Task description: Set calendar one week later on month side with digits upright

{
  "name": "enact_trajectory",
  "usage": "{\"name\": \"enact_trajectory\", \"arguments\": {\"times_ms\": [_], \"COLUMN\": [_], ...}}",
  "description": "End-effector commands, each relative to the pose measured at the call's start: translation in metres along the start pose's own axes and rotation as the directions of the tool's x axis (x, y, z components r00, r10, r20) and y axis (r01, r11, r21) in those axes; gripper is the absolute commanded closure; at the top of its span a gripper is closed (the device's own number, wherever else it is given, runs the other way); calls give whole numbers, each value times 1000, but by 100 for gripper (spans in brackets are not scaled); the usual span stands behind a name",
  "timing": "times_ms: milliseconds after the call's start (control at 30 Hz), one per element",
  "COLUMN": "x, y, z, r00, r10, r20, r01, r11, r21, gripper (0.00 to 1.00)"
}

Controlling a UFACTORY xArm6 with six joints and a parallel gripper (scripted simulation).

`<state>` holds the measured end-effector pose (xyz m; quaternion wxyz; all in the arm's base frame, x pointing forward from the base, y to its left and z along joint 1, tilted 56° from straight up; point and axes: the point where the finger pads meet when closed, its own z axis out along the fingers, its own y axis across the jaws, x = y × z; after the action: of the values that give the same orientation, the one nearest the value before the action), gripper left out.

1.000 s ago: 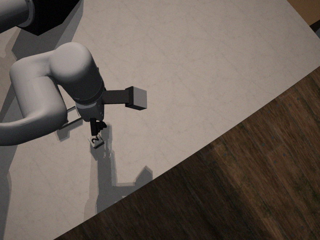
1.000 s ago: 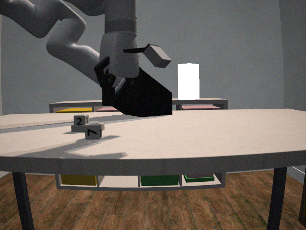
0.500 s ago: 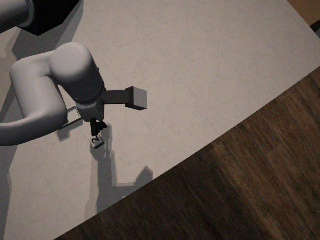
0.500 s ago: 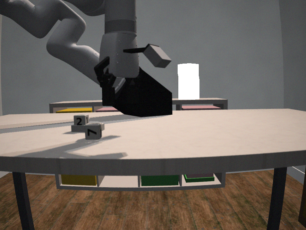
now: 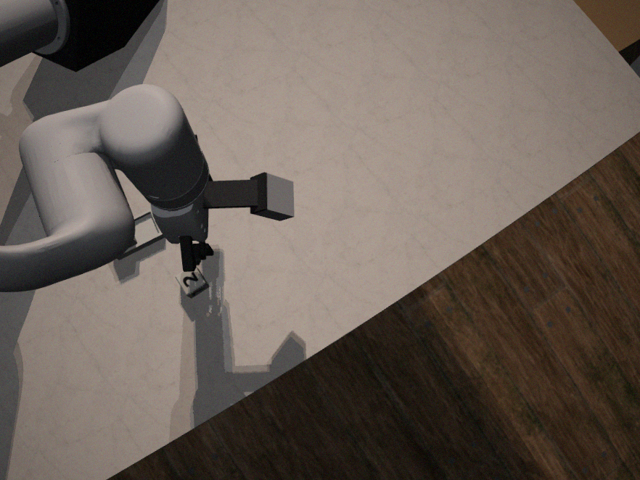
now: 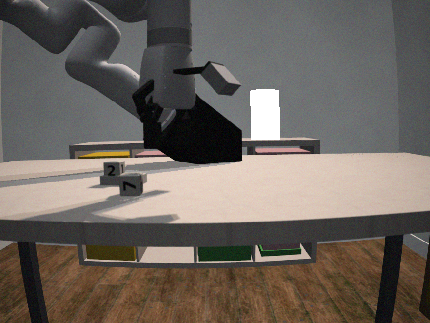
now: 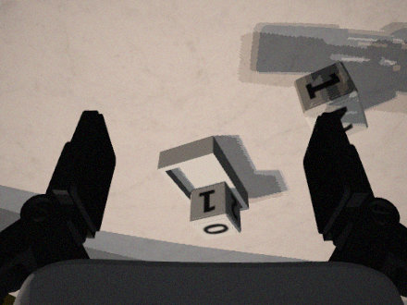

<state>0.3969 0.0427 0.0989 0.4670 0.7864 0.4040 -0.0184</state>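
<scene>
Pale table (image 5: 387,154) (image 6: 277,187) (image 7: 139,55), grey wall (image 6: 312,51) behind, shelf (image 6: 194,266) and lit lamp (image 6: 264,114) at the back. Gripper (image 5: 189,258) (image 6: 152,139) (image 7: 209,135) is above the table, fingers wide apart, nothing between them. Tray (image 5: 149,242) (image 6: 109,180) (image 7: 187,152) is below it, framed between the fingers in wrist view. One cube (image 6: 112,168) (image 7: 208,203) is at the tray's end, showing 2, 1 and 0. Other cube (image 5: 192,283) (image 6: 130,185) (image 7: 326,88) is outside the tray, below and partly behind one finger in wrist view, 7 sideways in exterior view.
</scene>
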Motion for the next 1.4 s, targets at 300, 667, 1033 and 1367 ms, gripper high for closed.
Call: {"name": "enact_trajectory", "arguments": {"times_ms": [300, 667, 1033, 1367], "x": [1, 1, 1, 0], "y": [1, 0, 0, 1], "z": [-21, -59, -61, -61], "r00": [1000, 1000, 1000, 1000], "r10": [1, 1, 1, 17], "r20": [-3, -3, -3, -3], "r01": [-1, -1, -1, -17], "r11": [1000, 1000, 1000, 1000], "r21": [-1, -1, -1, -1], "gripper": [0, 0, 0, 0]}}
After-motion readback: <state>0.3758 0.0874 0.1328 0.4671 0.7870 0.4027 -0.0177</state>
